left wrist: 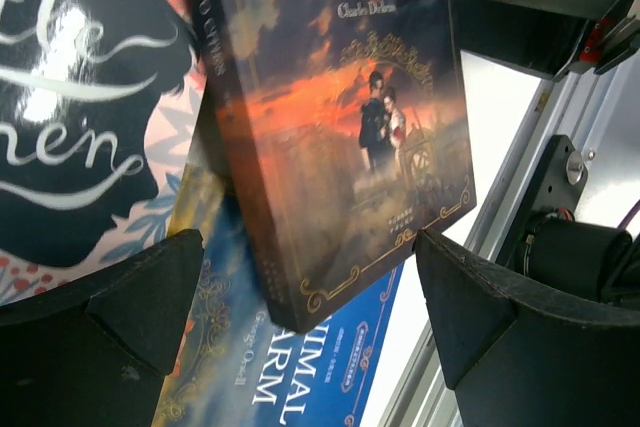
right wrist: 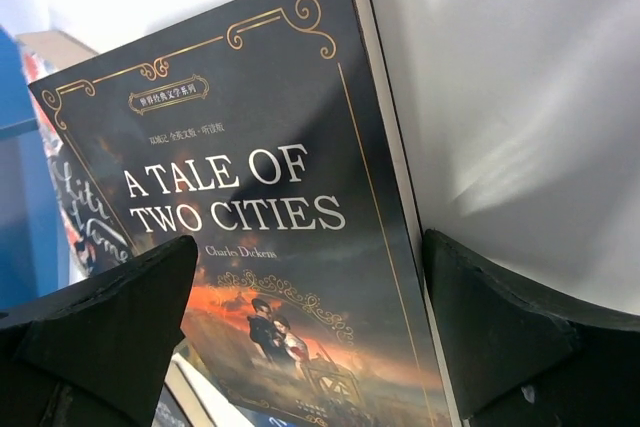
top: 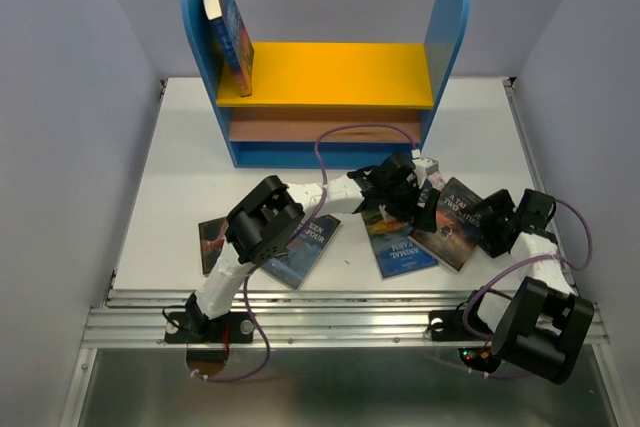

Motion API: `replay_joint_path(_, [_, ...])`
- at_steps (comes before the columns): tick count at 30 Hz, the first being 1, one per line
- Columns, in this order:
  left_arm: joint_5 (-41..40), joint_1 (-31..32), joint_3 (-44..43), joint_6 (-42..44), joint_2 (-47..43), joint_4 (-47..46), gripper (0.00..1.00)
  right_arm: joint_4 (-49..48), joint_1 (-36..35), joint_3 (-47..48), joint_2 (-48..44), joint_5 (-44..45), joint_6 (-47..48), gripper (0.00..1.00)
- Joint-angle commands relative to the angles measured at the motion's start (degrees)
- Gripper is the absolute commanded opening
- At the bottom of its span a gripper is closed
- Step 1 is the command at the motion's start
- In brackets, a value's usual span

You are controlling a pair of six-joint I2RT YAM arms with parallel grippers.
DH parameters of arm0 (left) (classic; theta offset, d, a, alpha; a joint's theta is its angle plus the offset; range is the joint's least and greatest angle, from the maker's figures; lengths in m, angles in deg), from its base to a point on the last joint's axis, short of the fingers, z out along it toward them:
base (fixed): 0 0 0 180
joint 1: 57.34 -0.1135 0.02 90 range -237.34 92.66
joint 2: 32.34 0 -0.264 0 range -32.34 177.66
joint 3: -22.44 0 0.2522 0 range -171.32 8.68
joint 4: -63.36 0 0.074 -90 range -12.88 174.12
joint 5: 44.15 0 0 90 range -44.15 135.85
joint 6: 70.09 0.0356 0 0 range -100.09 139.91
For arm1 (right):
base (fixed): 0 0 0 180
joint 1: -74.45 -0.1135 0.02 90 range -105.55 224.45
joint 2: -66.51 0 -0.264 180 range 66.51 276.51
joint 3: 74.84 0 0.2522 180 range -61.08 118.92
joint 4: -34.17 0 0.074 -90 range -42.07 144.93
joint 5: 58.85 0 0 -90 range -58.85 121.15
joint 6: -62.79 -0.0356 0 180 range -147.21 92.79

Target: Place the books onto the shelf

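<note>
Both my jaw pairs gape, holding nothing: left gripper (left wrist: 310, 282) and right gripper (right wrist: 310, 292) flank A Tale of Two Cities (right wrist: 270, 197) | it overlaps Animal Farm (top: 400, 247), before shelf (top: 330, 72) | step: grasping | next: 1 gripper must clamp its edge, then lift.

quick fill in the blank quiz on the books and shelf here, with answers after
The one book on the shelf stands on its ____ board.
The right gripper frames the Dickens book, A Tale of Two ____.
The blue book on the table is Animal ____.
The left gripper is ____.
Missing: yellow; Cities; Farm; open
</note>
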Motion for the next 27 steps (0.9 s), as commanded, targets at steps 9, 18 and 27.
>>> replay_joint_path(9, [0.5,1.1,-10.8,2.0,6.2,5.7,0.99,-11.5,0.2,-4.8,2.6,-18.4,0.9,0.87])
replay_joint_path(18, [0.0,1.1,-11.1,0.9,5.6,4.9,0.51,-16.3,0.2,-7.5,2.1,-25.8,0.6,0.82])
replay_joint_path(27, [-3.3,1.1,-6.2,1.8,0.1,2.7,0.00,-6.6,0.2,0.4,2.2,-22.4,8.2,0.90])
